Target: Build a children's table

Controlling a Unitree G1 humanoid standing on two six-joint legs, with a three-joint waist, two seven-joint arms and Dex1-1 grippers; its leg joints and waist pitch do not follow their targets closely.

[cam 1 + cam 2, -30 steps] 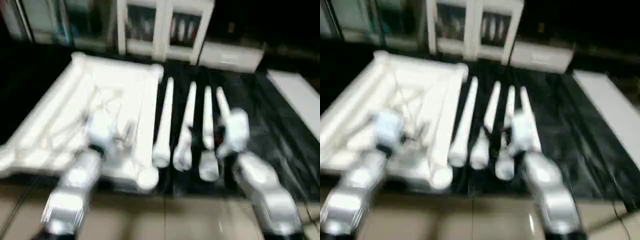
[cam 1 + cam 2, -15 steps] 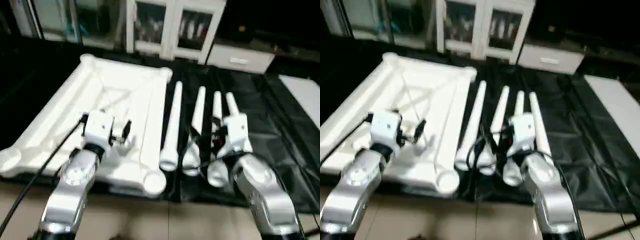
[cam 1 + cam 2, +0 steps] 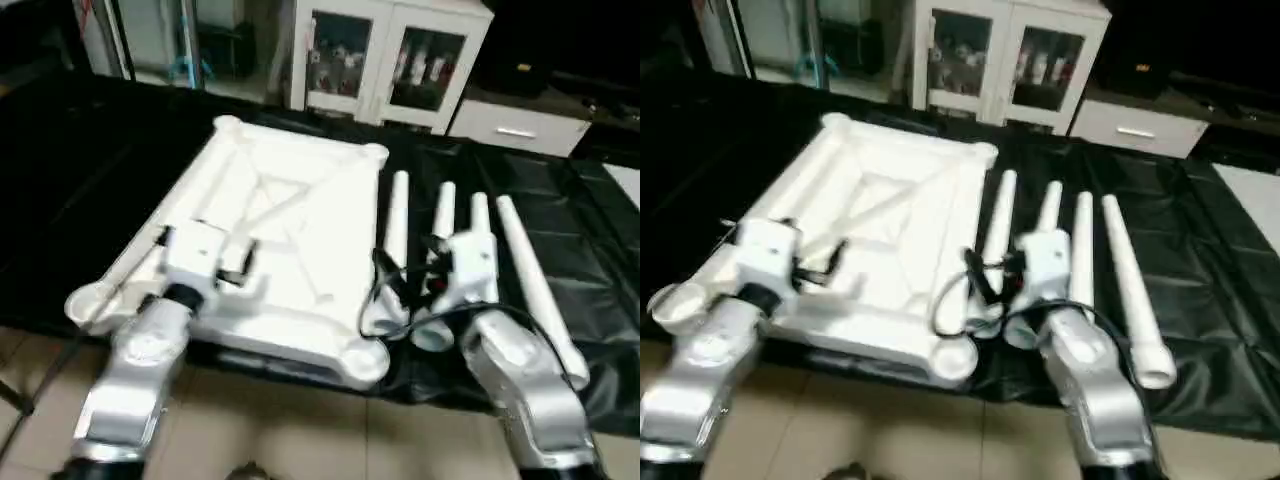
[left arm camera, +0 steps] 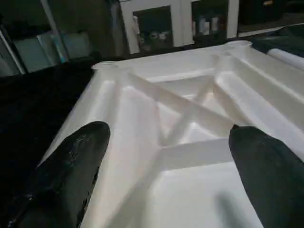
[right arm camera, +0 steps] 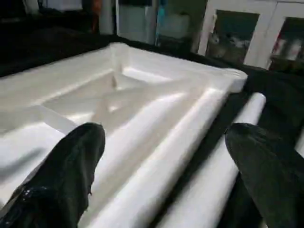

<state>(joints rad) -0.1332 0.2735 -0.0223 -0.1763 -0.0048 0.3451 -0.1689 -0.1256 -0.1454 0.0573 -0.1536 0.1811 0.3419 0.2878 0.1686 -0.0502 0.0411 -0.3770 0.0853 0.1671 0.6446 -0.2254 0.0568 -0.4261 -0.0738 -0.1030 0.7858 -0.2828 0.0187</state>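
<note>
Left tool (image 4: 166, 156) wide open, empty, over the near part of the table top (image 3: 290, 220). Right tool (image 5: 161, 156) wide open, empty, above the near ends of the legs (image 3: 1125, 280). Nothing assembled yet: top lies upside down, ribs up, four legs loose alongside its right on the black surface (image 3: 590, 250). Sockets look empty, probably.

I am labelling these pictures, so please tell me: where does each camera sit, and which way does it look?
Eye views: on the head, looking down over silver forearms at the table top and four legs.
Left wrist view: along the open left gripper, over the ribbed underside.
Right wrist view: along the open right gripper, over the top's edge and one leg.
All share the table top.
</note>
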